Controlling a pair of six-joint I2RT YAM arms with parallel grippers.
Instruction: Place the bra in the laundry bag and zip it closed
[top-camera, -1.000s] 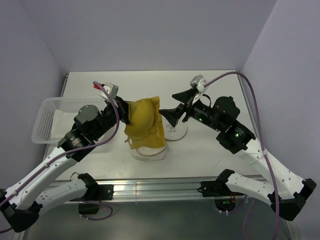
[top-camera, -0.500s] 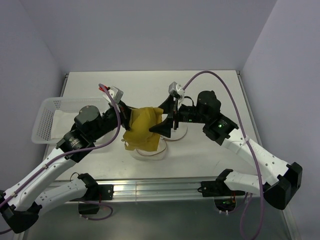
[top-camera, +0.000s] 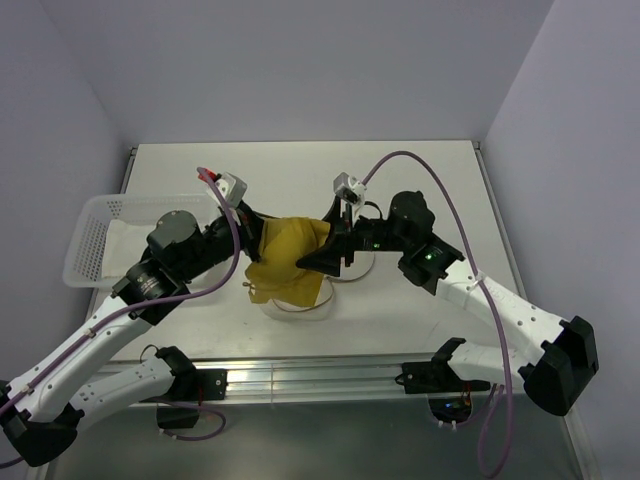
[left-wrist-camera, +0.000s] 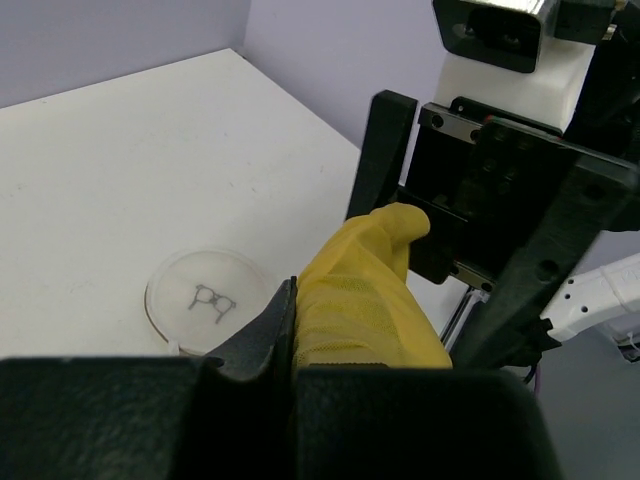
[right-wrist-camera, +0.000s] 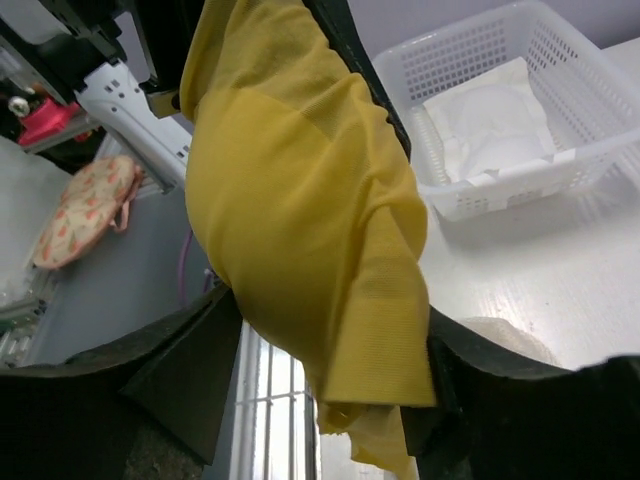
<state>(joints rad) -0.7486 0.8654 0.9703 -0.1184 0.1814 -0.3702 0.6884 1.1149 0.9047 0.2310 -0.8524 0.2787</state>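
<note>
- From above, the left hand (top-camera: 258, 240) is clamped on the upper left edge of the bra (top-camera: 285, 262), which is held up off the worktop (top-camera: 300, 175) and hangs in a mustard fold
- The same view shows the laundry bag (top-camera: 300, 306) right under the bra, only its near brownish rim and white mesh showing; whether the cloth touches the bag cannot be told from here
- The right hand (top-camera: 325, 248) reaches in from the right at the bra's other side
- Only the left wrist view shows the spacing: the bra's tip lies against the base of the right hand, close by one finger, and the other finger stands well apart from the fabric, so that hand is wide and not gripping
- That view also gives the round lid (left-wrist-camera: 210, 298) flat on the worktop, with a small dark spectacles mark
- The right wrist view is filled by the bra bulging between its two dark fingers
- It also looks into the basket (right-wrist-camera: 560, 60) at the worktop's left edge, with the white cloth (right-wrist-camera: 490, 120) lying inside
</note>
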